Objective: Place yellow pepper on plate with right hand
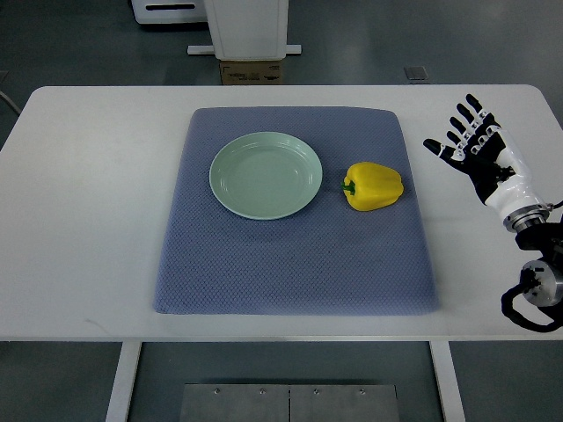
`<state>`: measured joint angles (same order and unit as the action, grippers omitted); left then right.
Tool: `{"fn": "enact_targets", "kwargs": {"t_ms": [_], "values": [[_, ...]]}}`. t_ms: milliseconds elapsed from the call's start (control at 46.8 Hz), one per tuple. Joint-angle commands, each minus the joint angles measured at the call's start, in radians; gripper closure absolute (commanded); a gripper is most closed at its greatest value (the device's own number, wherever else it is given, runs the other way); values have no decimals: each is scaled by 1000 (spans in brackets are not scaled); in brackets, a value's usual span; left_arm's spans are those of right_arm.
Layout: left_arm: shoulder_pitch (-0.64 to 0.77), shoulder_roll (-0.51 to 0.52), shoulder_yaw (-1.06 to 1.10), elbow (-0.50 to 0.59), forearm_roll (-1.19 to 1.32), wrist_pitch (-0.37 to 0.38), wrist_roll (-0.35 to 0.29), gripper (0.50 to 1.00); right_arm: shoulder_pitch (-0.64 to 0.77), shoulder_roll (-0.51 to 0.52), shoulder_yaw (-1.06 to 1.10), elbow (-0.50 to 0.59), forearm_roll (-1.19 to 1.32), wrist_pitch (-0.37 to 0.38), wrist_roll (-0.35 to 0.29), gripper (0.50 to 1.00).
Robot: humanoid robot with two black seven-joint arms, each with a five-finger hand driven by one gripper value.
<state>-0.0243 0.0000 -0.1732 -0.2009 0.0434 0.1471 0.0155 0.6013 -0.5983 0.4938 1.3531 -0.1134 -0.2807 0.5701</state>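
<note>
Nearest the camera, the front edge of the white tabletop (88,299) runs across the frame, with a metal base plate (290,403) visible on the floor below it. A blue-grey quilted mat (290,264) lies on the tabletop, roughly centred and covering most of the middle.

At the right edge, the robot's right arm enters low, its black cabling and wrist joint showing first. The right hand (479,149) sits above the bare tabletop, just beyond the mat's right border — fingers spread and extended, palm exposed, grasping nothing.

On the mat's right-centre portion rests the yellow pepper (376,185), lying on its side with the green stem pointing left toward the plate. It is near the hand but apart from it.

Just left of the pepper, close but not touching, sits the pale green plate (230,189) — round, upright, with nothing on it.

Beyond the tabletop's far edge stand a white pedestal (246,26) and a small cardboard box (252,73) on grey floor.
</note>
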Motion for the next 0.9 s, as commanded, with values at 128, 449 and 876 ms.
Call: {"fn": "enact_targets", "kwargs": {"t_ms": [128,449,876], "values": [[-2,0,0,0,0,0,-2,500,0,-1,17,0,0,0,-3,500],[3,0,0,0,0,0,-2,500,2,3,29,1,0,0,-4,500],[3,0,0,0,0,0,-2,500,3,9,29,0,0,0,-6,500]]}}
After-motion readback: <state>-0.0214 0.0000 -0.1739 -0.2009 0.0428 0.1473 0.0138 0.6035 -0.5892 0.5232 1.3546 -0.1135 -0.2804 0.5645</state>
